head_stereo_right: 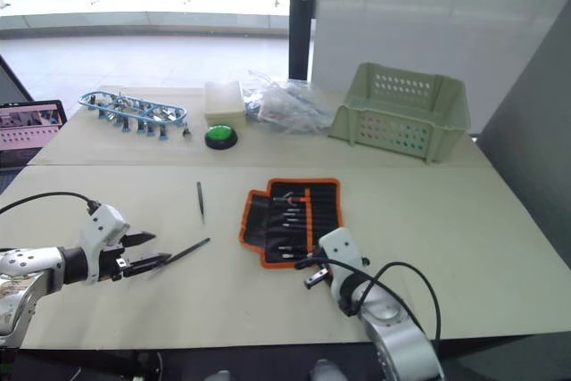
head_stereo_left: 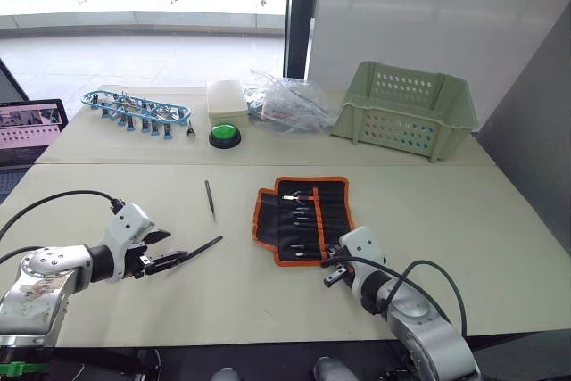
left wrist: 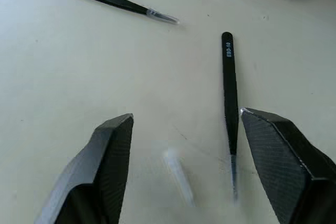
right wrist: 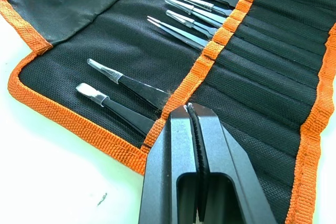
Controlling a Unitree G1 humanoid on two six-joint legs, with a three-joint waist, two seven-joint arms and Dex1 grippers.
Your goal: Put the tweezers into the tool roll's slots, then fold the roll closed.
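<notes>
left gripper (left wrist: 181,156) jaws spread wide around one of the tweezers (left wrist: 229,93) flat on the bench (head_stereo_left: 464,220): thin, stiff, slippery, so pinch mid-shaft. right gripper (right wrist: 191,129) jaws clenched empty over the tool roll (head_stereo_left: 303,216).

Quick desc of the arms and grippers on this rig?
Both arms are silver-grey metal with black joints and loose black cables looping alongside. Left gripper and right gripper have white housings. Their black fingers are wedge-shaped with fine ribbed texture.
</notes>
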